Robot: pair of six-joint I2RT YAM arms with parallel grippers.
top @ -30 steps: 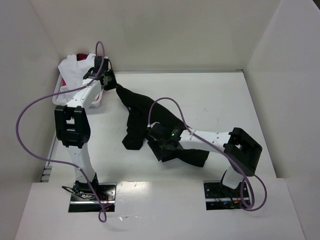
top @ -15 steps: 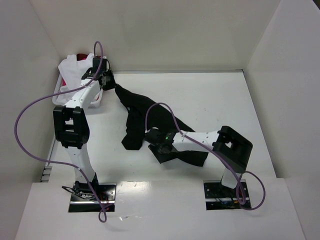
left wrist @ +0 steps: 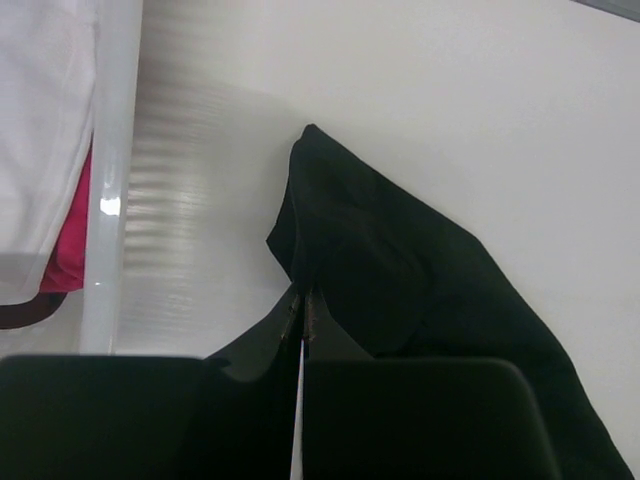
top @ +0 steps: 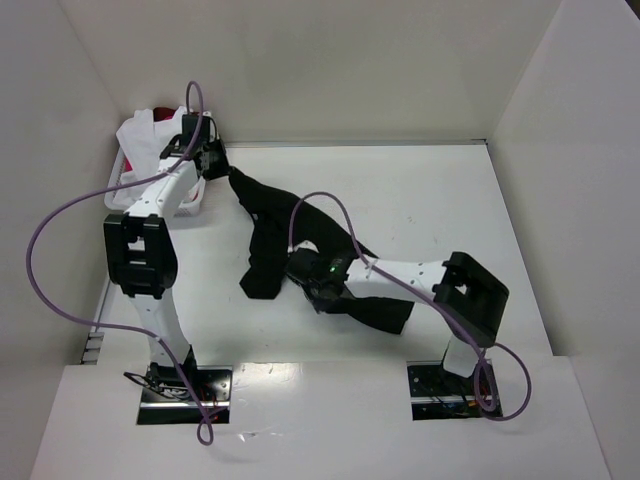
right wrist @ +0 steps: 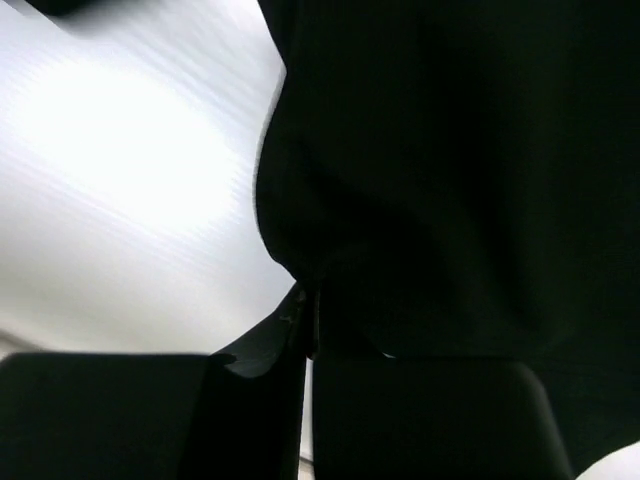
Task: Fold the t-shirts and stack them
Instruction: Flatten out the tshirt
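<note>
A black t-shirt point(top: 270, 225) lies crumpled in a long band across the table, from the basket corner down to the near middle. My left gripper point(top: 224, 171) is shut on its far end, and in the left wrist view the cloth point(left wrist: 400, 270) comes out from between the closed jaws of the left gripper point(left wrist: 302, 306). My right gripper point(top: 300, 275) is shut on a fold of the same shirt near its middle; the black cloth point(right wrist: 450, 150) fills the right wrist view above the right gripper point(right wrist: 306, 302). White t-shirts point(top: 150, 135) and a red one point(top: 162, 110) lie in the basket.
A white basket point(top: 118, 190) stands at the far left corner, its rim point(left wrist: 112, 170) right beside my left gripper, with white cloth point(left wrist: 40, 120) and red cloth point(left wrist: 68, 255) inside. White walls enclose the table at the back and on both sides.
My right gripper has slid a little left along the black t-shirt and shut on a fold of it. My left gripper keeps its hold near the basket.
</note>
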